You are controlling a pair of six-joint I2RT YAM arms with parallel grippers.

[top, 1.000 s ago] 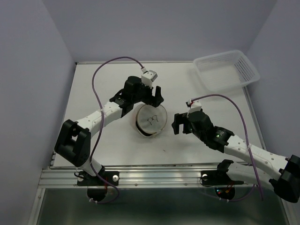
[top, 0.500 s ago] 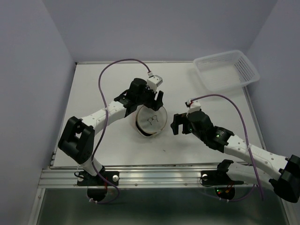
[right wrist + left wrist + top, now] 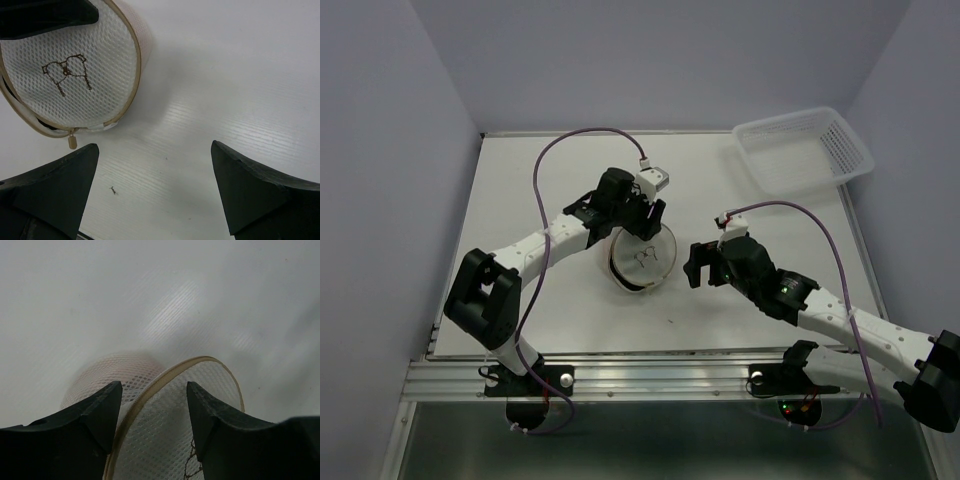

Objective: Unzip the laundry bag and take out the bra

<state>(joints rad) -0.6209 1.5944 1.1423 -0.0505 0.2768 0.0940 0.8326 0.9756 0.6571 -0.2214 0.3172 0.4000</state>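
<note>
The laundry bag (image 3: 642, 260), a small round white mesh pouch with a tan rim, lies mid-table with its lid up. It bears a small brown embroidered mark (image 3: 67, 72). Its tan zipper pull (image 3: 73, 142) hangs at the near rim. My left gripper (image 3: 642, 216) is open over the bag's far edge. In the left wrist view (image 3: 154, 390) its jaws stand either side of the tan rim (image 3: 150, 390) without gripping it. My right gripper (image 3: 694, 264) is open and empty just right of the bag, above bare table (image 3: 155, 150). The bra is hidden inside.
A rectangular white plastic basket (image 3: 805, 150) stands at the back right corner. A small dark speck (image 3: 114, 190) lies on the table near the bag. The table's front edge and metal rail (image 3: 650, 375) run below the arms.
My left gripper has shifted slightly toward the table's front and come down onto the bag's far rim, its jaws a little narrower. The right arm and the bag have hardly moved.
</note>
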